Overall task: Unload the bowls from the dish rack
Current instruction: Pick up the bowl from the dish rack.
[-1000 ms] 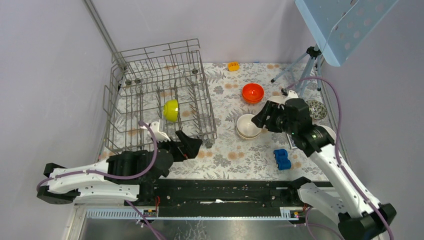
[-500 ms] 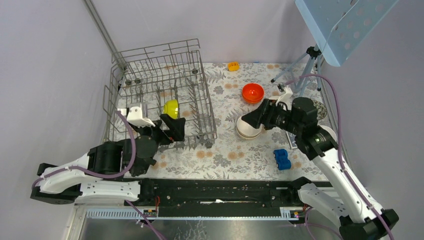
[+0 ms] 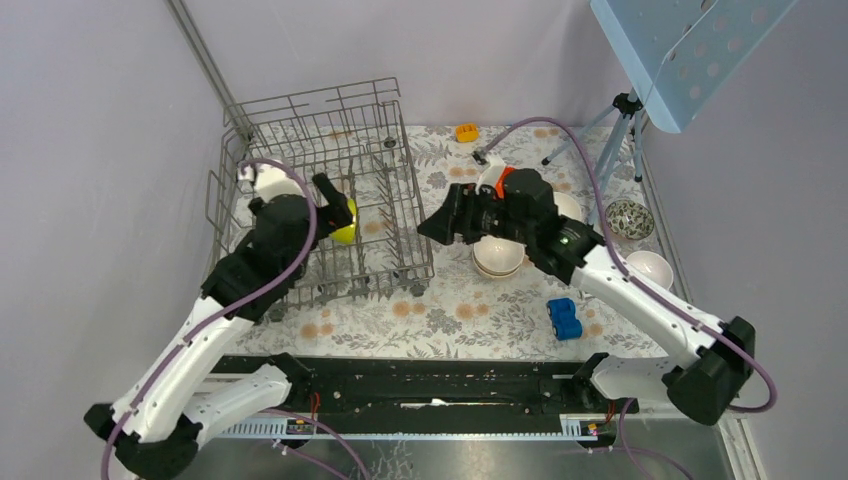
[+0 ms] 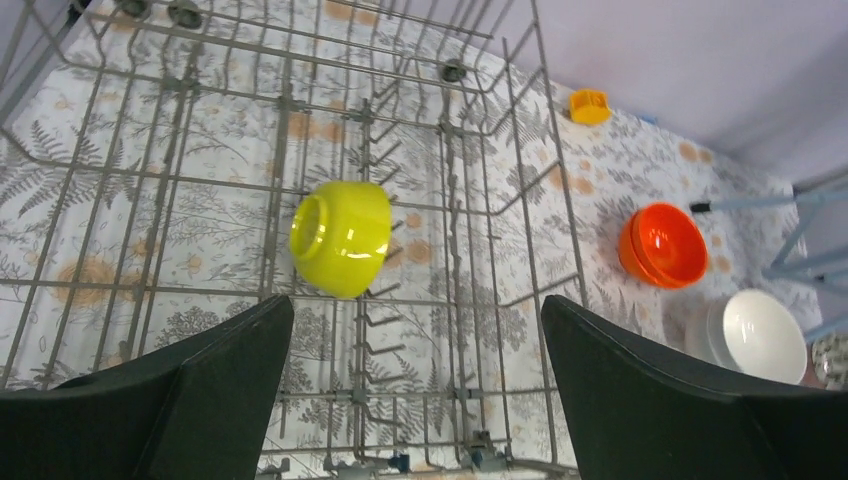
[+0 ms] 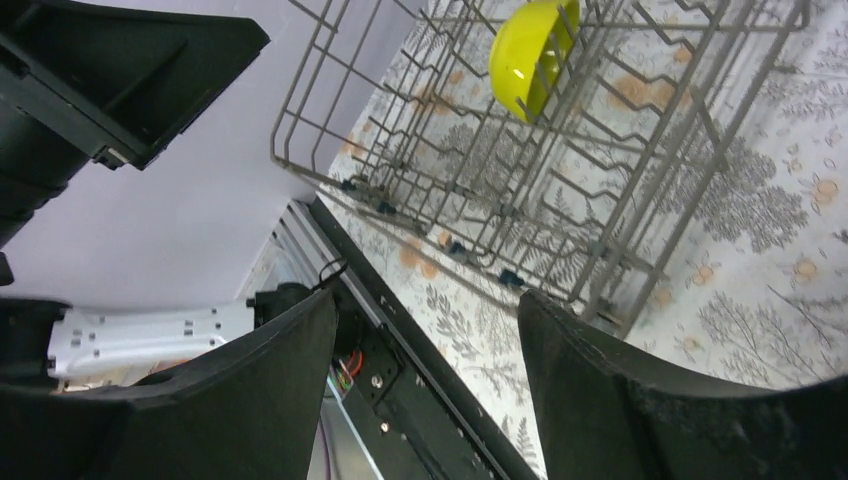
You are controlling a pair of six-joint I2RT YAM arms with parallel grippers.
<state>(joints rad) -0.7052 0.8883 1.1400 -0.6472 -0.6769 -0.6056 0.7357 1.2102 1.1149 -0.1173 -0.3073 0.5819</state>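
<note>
The left arm rises from its base at the bench's near-left corner and stretches far over the dish rack point(image 3: 312, 112), its wrist bent downward. The left gripper point(image 3: 338, 205) hangs above the yellow-green bowl point(image 3: 345, 228). In the left wrist view its 2 fingers point(image 4: 175, 400) are spread wide, holding nothing and clear of the bowl point(image 4: 342, 237).

The right arm reaches from the near-right corner diagonally toward the middle of the bench, forearm low. The right gripper point(image 3: 440, 222) points at the rack's right wall, just beside it. Its fingers point(image 5: 250, 400) are likewise spread wide and empty, with the rack point(image 5: 600, 240) and the bowl point(image 5: 530, 45) ahead of them.

That bowl stands on edge among the tines, mid-rack; the rack point(image 4: 444, 72) fills the far-left corner. On the right half of the bench lie the orange-red bowl point(image 4: 660, 245), the stacked white bowls point(image 3: 498, 260), a single white bowl point(image 3: 650, 268) and a dark patterned bowl point(image 3: 630, 218) near the right edge.

Half a second ago the left gripper sat at the rack's near wall; it is now deeper in, over the bowl, the arm raised higher. The right gripper was above the stacked white bowls and has swung left to the rack, and the arm now hides most of the orange-red bowl from above. The yellow-green bowl has not shifted.
</note>
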